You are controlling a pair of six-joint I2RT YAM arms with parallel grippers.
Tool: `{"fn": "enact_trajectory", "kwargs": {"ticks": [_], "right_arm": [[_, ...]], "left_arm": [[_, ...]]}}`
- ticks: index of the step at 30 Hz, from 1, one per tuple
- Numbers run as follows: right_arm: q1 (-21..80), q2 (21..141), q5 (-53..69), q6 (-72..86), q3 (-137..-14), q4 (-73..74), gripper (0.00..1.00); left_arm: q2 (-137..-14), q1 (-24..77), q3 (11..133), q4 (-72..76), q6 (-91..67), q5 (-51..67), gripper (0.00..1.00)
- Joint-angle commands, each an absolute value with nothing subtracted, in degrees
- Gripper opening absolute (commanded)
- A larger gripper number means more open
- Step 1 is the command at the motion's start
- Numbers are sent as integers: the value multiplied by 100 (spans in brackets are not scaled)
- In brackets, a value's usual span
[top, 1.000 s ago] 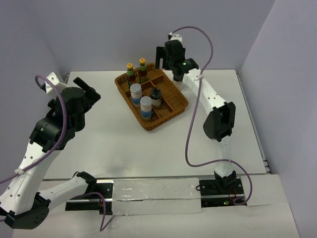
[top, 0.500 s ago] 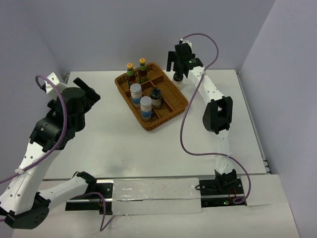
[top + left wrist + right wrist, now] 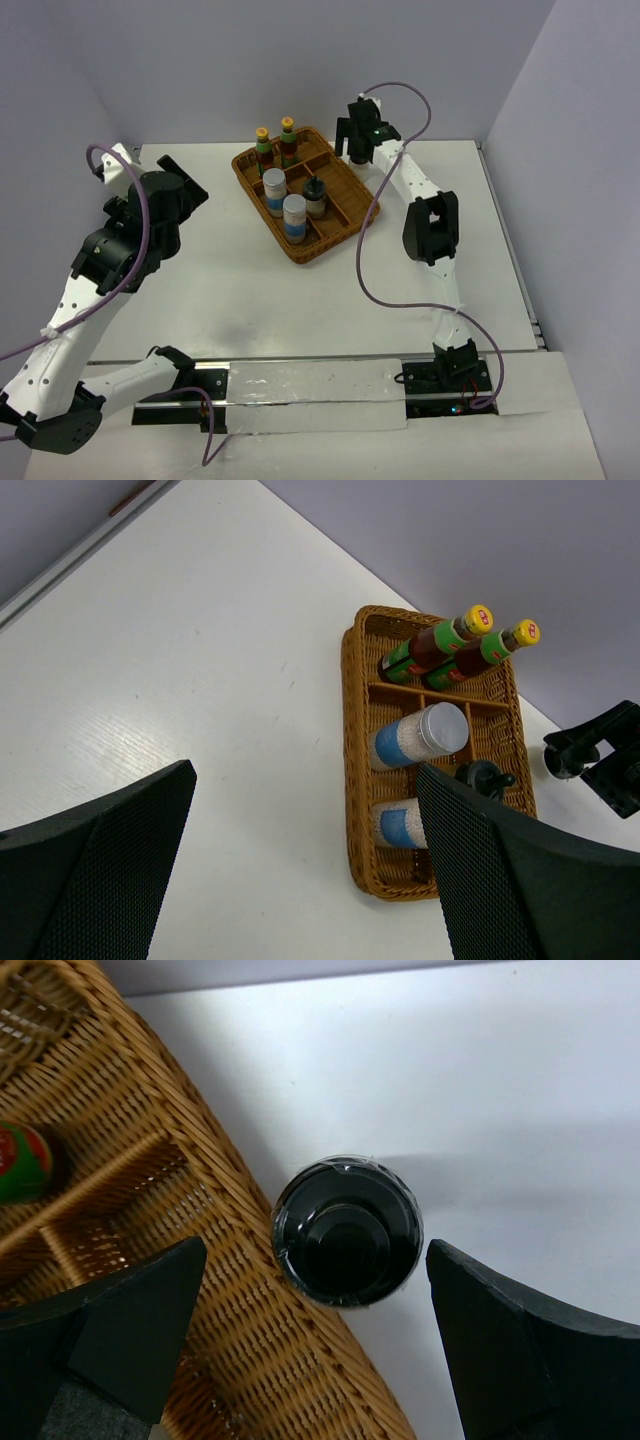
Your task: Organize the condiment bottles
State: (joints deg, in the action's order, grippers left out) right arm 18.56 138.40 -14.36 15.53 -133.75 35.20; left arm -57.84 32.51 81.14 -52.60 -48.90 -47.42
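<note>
Pick-up stage: right gripper spread wide over black-capped bottle at centre frame, upright on table, just outside basket rim. Left gripper spread too, holding nothing. Next, probably — lower, straddle cap, pinch.

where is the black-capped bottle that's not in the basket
In the right wrist view the black-capped bottle stands on the white table, just outside the wicker basket's rim, centred under the open right pincer.
</note>
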Motion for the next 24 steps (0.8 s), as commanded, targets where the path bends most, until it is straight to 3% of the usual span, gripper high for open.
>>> {"fn": "enact_trajectory", "kwargs": {"ticks": [1, 9, 24], "right_arm": [[1810, 13977, -1573, 1547, -13641, 3365, 98], [1784, 14080, -1600, 1547, -13623, 3278, 98], [1721, 14168, -1668, 1547, -13611, 3214, 83]], "left_arm": [[-5862, 3224, 8314, -5232, -4851, -4873, 99], [-5880, 3218, 8253, -5203, -4825, -4912, 100], [-6029, 3224, 8262, -5159, -4718, -4983, 99]]}}
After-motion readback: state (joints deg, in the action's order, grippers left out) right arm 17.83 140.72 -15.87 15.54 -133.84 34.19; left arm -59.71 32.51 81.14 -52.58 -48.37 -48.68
